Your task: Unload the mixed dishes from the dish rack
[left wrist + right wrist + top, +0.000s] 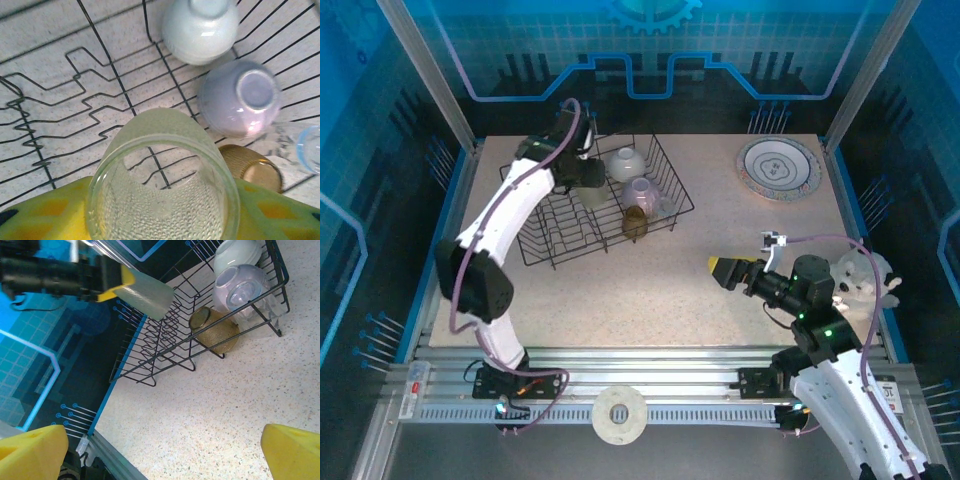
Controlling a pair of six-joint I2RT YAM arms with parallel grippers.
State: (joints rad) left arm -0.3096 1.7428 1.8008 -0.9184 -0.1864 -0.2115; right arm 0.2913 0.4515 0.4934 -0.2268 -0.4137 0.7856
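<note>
Dish rack [555,240] of black wire stands on the far left part of the table [650,300], with its plate prongs bare on the near-left side and the small dishes crowded at its right end. I reach my left gripper [590,185] over the rack and pinch the translucent cup [162,190] between its yellow pads [40,215], one on each side of it. The cup lies tilted with its open mouth toward my wrist camera, and the rack's wires show through its pebbled base. I cannot tell whether it touches the wires. Beyond it, the cream bowl [200,27] sits upside down in the far corner. The lavender bowl [240,97], also upside down, is just beside it. The brown cup [250,167] lies tipped on its side below the lavender bowl, at the rack's near edge. A clear glassy item [309,150] sits at the rack's right corner, too blurred to name. One plate [778,168], white with a purplish rim, lies flat on the table at the far right, well apart from the rack. My right gripper [728,272] hovers above bare table near the middle, pointing toward the rack, with its yellow fingertips [35,447] spread wide and nothing between them.
</note>
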